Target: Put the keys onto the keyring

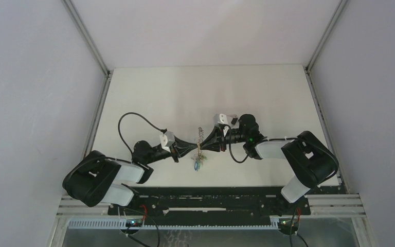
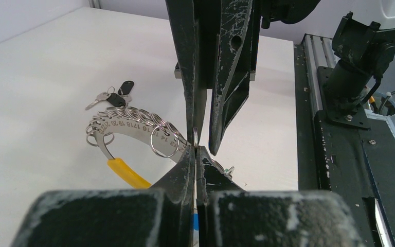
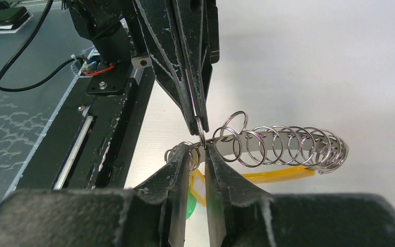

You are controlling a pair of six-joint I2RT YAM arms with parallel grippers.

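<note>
One left gripper (image 2: 194, 150) and one right gripper (image 3: 198, 147), one keyring (image 2: 133, 126) carrying overlapped split rings (image 3: 283, 146) beyond counting, two black-headed keys (image 2: 117, 97) at its 11 o'clock, one yellow tag (image 2: 128, 175) at 6 o'clock.

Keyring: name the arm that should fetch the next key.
Probably right: the left gripper is shut on the keyring, while the right gripper stands slightly open at the keyring.

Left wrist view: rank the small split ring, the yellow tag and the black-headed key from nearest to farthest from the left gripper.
1. small split ring, pinched at the left gripper tips.
2. yellow tag, lower left of the tips.
3. black-headed key, lying farthest back on the left.
</note>
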